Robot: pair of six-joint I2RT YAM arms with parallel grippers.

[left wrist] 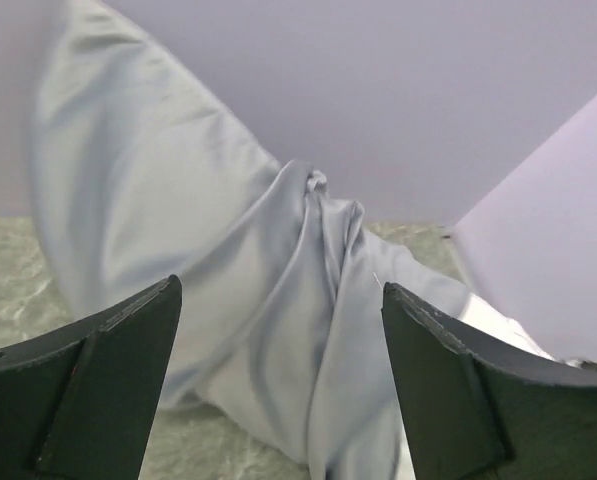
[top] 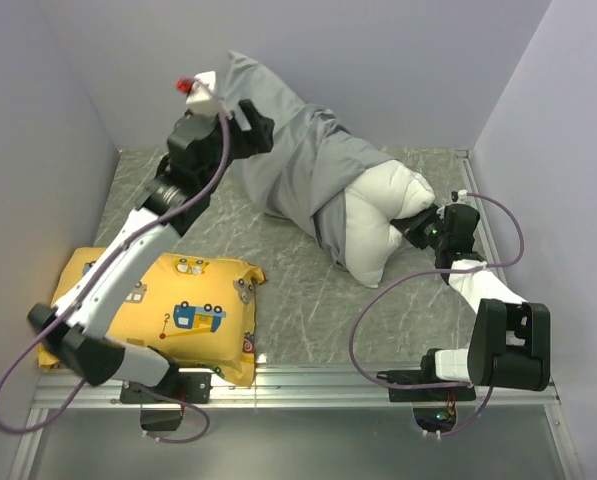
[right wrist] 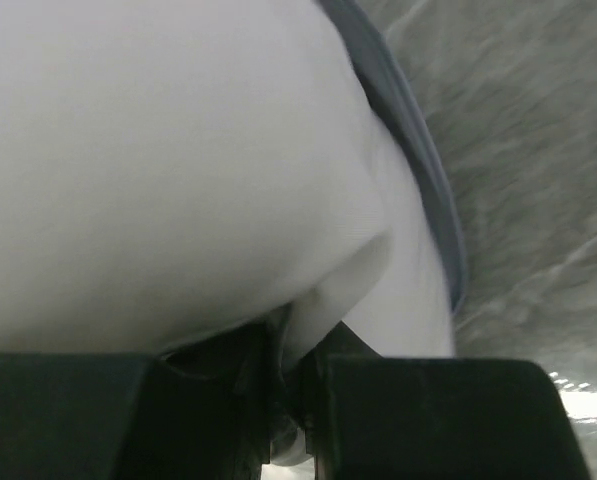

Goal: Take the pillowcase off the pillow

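Grey, slightly shiny pillowcase [top: 296, 165] lies rumpled across the far middle of the table [top: 308, 290], running from the back wall toward the right, its far corner standing up against that wall. It covers most of the pillow [top: 378, 215], whose plump white end bulges out of the cover's open mouth on the right.

At that bare end the right gripper [top: 416, 226] is closed on the pillow; in the right wrist view its fingers [right wrist: 398, 410] pinch a fold of white stuffing between them, with the grey hem of the cover just beyond.

At the far end, the left gripper [top: 254, 124] sits beside the raised corner of the pillowcase. The left wrist view shows its fingers [left wrist: 98, 380] spread wide apart with twisted grey fabric ahead of them; whether they touch it cannot be told.

Well apart, at the near left, a yellow cushion [top: 193, 300] printed with vehicles lies flat under the left arm.
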